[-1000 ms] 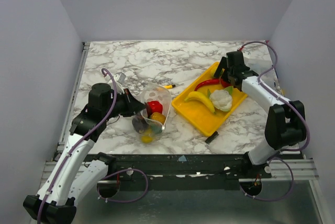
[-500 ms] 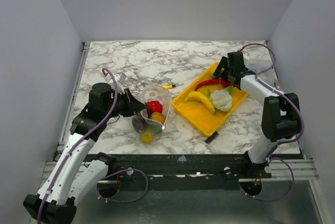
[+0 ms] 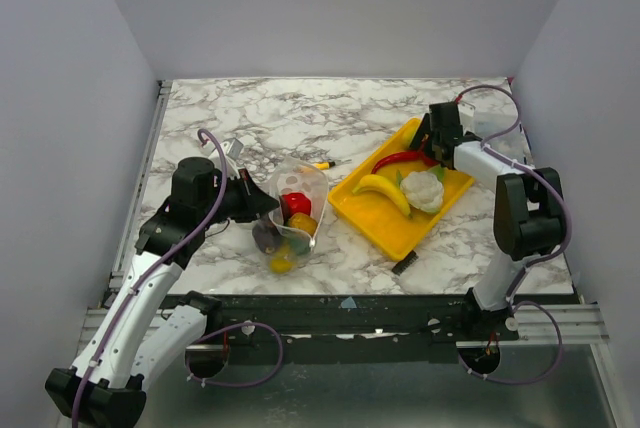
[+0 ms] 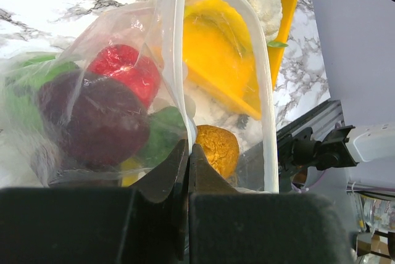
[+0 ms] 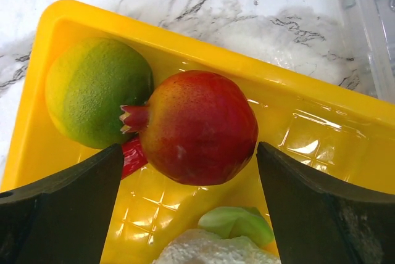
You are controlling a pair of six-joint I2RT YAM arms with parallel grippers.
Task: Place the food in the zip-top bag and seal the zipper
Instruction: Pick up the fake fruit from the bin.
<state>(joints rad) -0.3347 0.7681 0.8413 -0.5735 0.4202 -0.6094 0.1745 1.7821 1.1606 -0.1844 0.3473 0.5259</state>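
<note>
The left end effector (image 4: pixel 187 171) pinches the rim of the zip-top bag (image 3: pixel 305 180), which lies left of centre on the bench (image 3: pixel 300 118) with food (image 4: pixel 123 70) inside. The right end effector (image 5: pixel 188 153) gapes around a pomegranate (image 5: pixel 197 128) in the yellow tray (image 5: pixel 321 147), upper right.

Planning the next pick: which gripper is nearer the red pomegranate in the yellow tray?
Right. The right gripper hangs open directly over the pomegranate in the tray; the left gripper is far off, shut on the zip-top bag edge.
</note>
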